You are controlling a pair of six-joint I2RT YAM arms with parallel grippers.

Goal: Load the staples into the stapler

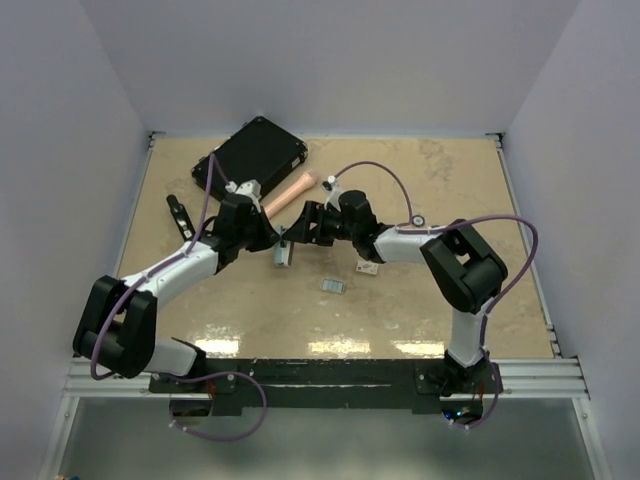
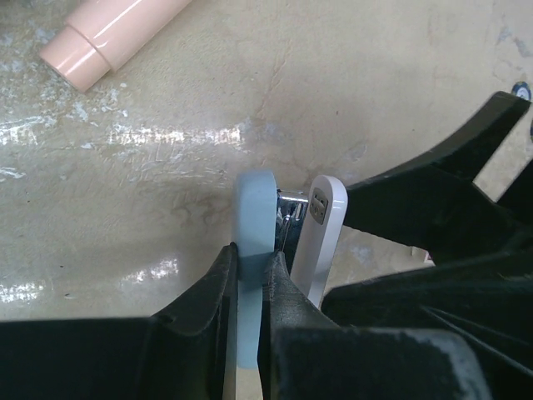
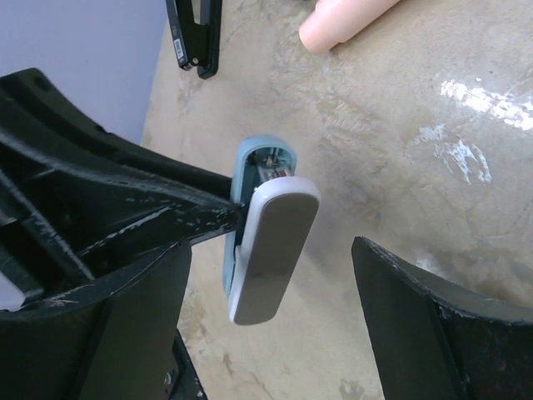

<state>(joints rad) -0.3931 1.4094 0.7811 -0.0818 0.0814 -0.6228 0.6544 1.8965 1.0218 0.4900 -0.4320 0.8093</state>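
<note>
The blue-and-white stapler (image 1: 283,250) is held off the table at its middle. My left gripper (image 1: 270,240) is shut on its blue arm (image 2: 252,242), one finger on each flat side. The white arm (image 2: 323,225) stands spread away from the blue one, with the metal magazine showing between them. My right gripper (image 1: 306,228) is open; in the right wrist view its fingers stand either side of the white arm (image 3: 271,250) without touching it. The staples (image 1: 333,286), a tiny grey ribbed block, lie on the table to the stapler's near right.
A black stapler (image 1: 180,215) lies at the far left and shows in the right wrist view (image 3: 196,37). A pink tube (image 1: 290,192) lies behind the grippers. A black case (image 1: 255,152) is at the back. A small pale piece (image 1: 368,268) lies near the staples.
</note>
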